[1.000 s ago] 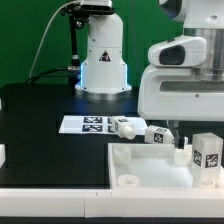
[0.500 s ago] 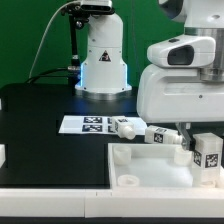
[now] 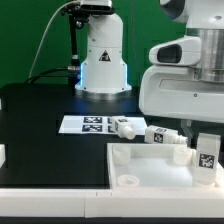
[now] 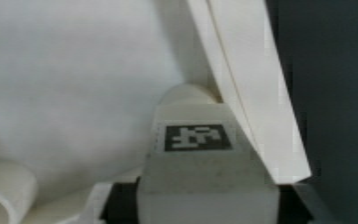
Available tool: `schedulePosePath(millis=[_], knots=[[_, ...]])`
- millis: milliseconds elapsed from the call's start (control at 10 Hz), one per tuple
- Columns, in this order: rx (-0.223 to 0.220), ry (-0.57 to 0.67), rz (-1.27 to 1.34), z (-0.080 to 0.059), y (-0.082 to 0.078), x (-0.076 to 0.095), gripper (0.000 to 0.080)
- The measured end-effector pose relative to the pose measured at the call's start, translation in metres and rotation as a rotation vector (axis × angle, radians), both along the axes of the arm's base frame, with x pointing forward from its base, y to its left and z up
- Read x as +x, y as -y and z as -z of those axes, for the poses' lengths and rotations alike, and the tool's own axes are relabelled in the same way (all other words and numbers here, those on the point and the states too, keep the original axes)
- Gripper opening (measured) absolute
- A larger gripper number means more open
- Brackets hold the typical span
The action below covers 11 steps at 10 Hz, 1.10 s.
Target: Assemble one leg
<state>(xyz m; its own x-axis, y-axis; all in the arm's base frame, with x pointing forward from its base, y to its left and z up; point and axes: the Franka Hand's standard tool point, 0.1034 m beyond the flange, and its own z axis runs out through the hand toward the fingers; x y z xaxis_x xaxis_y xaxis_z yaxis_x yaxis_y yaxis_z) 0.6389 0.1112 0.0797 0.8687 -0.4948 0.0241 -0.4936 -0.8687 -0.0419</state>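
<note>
We have our pincer [image 4: 197,192] closed on the leg [image 4: 197,138], which stands upright with its tag facing the wrist camera. Just below lies the white panel [image 4: 69,90], its raised edge beside the leg. We judge this the seating step. Next we should line the peg up with a corner socket and press straight down. Beyond the pincer lie two spare legs [image 3: 125,127], then the marker board [image 3: 84,124].

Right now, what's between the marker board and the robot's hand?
A loose leg and another leg lie on the black table; the exterior view shows them.
</note>
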Motion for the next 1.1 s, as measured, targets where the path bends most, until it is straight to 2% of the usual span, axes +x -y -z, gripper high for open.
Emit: schedulePosePath(millis=[400,600,800,900,1000,1100], knots=[[0.055,0.000,0.669,0.0008,-0.0038,0.0004,0.0287],[0.093,-0.009,0.916,0.0001,-0.0031,0.0012,0.0287],[0.102,-0.015,0.951,0.0003,-0.0025,0.0011,0.0287],[0.101,-0.013,0.916,0.0003,-0.0027,0.0011,0.0374],[0.101,-0.013,0.913,0.0003,-0.0031,0.0010,0.0510],[0.086,-0.002,0.701,0.0015,-0.0038,0.0006,0.0510]])
